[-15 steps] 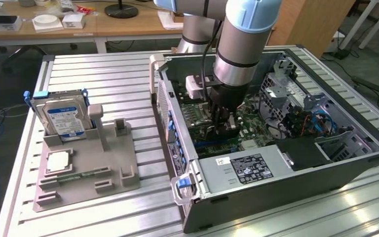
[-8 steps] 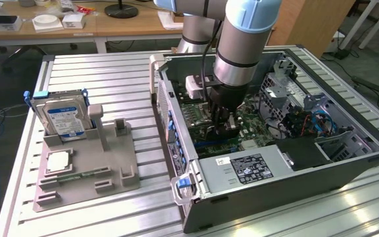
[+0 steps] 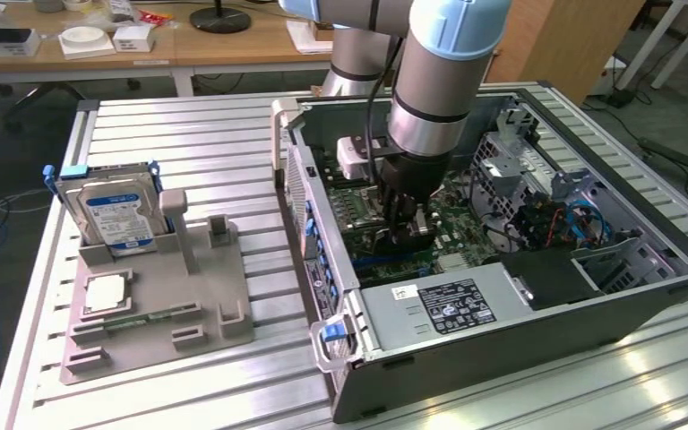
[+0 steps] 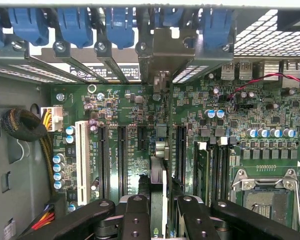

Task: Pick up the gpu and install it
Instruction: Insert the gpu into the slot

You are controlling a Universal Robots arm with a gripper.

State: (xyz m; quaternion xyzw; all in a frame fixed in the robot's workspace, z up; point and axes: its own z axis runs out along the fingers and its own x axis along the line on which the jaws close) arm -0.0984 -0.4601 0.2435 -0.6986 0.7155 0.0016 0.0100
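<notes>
Black metal fingers of your claw (image 4: 159, 200) are clamped part-way closed on the thin flat black gpu card (image 4: 159, 165), which you see edge-on in the wrist view, standing upright between the fingers. The card's silver-grey metal bracket (image 4: 162, 55) sits at the far end, up against the rear slot openings of the case. The card hangs over the green motherboard (image 4: 125, 107), lined up with the gap among the long black expansion slots (image 4: 181, 145); whether its lower edge has entered a slot, you cannot tell from here.

In the exterior view the claw (image 3: 407, 235) reaches down inside the open dark grey computer case (image 3: 523, 322), which lies on its side on the ribbed aluminium worktop (image 3: 176, 134).

Risks, as a judgement: if the card is slightly off the slot line, pressing down could bend its edge or scrape nearby board components. A bracket that catches on the case's rear frame could tilt the card. Letting go before it is fully seated could leave it leaning.

Well apart, on the grey plastic parts holder (image 3: 189, 296) towards the exterior view's left, stands a silver hard drive with a blue-and-white label (image 3: 114, 208).
</notes>
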